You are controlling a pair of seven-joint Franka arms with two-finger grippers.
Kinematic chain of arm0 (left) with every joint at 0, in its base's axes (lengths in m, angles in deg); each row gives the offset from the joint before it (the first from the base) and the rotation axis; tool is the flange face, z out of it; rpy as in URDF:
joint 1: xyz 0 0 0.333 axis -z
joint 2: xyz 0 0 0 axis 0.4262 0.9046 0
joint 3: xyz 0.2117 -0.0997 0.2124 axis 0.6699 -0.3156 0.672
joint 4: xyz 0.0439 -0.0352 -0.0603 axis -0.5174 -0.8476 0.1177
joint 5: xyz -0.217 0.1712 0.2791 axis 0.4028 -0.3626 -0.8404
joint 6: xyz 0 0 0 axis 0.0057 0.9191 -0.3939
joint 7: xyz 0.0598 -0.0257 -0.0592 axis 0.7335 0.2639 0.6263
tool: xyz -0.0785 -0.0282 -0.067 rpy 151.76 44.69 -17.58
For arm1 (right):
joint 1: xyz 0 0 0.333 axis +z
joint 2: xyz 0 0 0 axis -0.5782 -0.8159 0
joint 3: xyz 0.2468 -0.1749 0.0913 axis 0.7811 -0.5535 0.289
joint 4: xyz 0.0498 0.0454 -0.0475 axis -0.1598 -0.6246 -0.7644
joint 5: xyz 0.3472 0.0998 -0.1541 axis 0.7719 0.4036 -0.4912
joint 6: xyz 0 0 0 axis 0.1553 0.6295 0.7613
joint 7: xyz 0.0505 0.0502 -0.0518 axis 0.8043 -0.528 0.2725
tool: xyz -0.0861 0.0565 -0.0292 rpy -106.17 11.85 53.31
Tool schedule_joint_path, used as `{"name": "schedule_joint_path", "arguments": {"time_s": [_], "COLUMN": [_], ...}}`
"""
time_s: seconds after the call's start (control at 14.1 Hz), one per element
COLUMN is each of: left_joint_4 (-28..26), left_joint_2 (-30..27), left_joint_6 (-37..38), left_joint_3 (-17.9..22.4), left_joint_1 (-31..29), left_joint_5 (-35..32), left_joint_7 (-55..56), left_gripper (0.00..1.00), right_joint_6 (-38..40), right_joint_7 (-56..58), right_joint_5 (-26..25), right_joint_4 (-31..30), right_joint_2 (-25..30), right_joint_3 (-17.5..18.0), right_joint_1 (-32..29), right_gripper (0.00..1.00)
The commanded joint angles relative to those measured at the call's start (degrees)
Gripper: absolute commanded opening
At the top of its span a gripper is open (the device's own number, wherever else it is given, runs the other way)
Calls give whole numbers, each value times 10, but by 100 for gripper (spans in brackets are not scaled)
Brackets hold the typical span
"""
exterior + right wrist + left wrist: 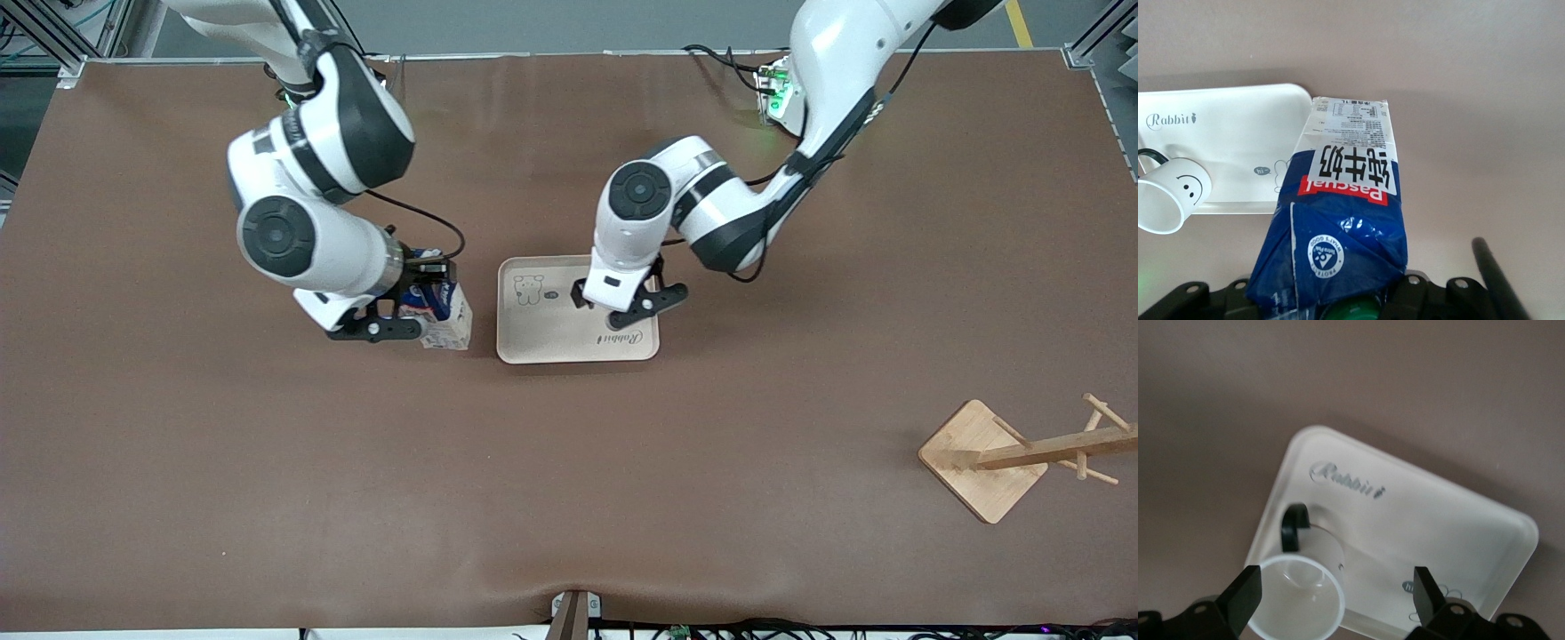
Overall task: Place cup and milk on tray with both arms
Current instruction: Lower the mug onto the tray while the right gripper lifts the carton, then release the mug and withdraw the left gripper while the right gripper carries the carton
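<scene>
Left wrist view: cup stands on tray below spread-open left tool fingers. Right tool clamps milk beside tray. Next, likely: carry milk over tray, release.

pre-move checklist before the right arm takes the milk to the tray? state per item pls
1. Cup standing upright on the tray: ok.
2. Left gripper open, fingers above the cup and off it: ok.
3. Left gripper lifted away from the tray: ok, it is well above the cup.
4. Right gripper shut on the milk at its top end: ok.
5. Milk lifted off the table: ok; it hangs beside the tray, toward the right arm's end.
6. Free space on the tray for the milk: ok, the bear-drawing end is bare.
</scene>
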Motion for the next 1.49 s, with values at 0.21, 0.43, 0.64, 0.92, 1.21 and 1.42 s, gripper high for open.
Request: {"name": "schedule_joint_path", "arguments": {"time_s": [0.21, 0.43, 0.64, 0.92, 1.21, 1.42], "left_joint_4": [97, 136, 145, 144, 145, 145], "left_joint_2": [-42, -61, -80, -109, -112, -126], "left_joint_6": [145, 191, 193, 215, 223, 228], "left_joint_3": [-8, -9, -9, -5, -5, -3], "left_joint_1": [-82, -150, -229, -313, -370, -389], "left_joint_5": [-9, -7, 22, 21, 16, 15], "left_joint_7": [-111, -226, -338, -455, -519, -520], "left_gripper": [100, 100, 100, 100, 100, 100], "right_joint_6": [-5, -8, -29, -30, -28, -27], "right_joint_7": [-130, -162, -163, -162, -124, -80], "right_joint_5": [-22, -58, -48, -29, 2, 35], "right_joint_4": [78, 87, 86, 86, 85, 83], "right_joint_2": [-75, -97, -113, -134, -137, -137], "right_joint_3": [-7, -7, -5, -4, -3, -4], "right_joint_1": [91, 122, 125, 146, 148, 145], "right_gripper": [0, 0, 0, 0, 0, 1]}}
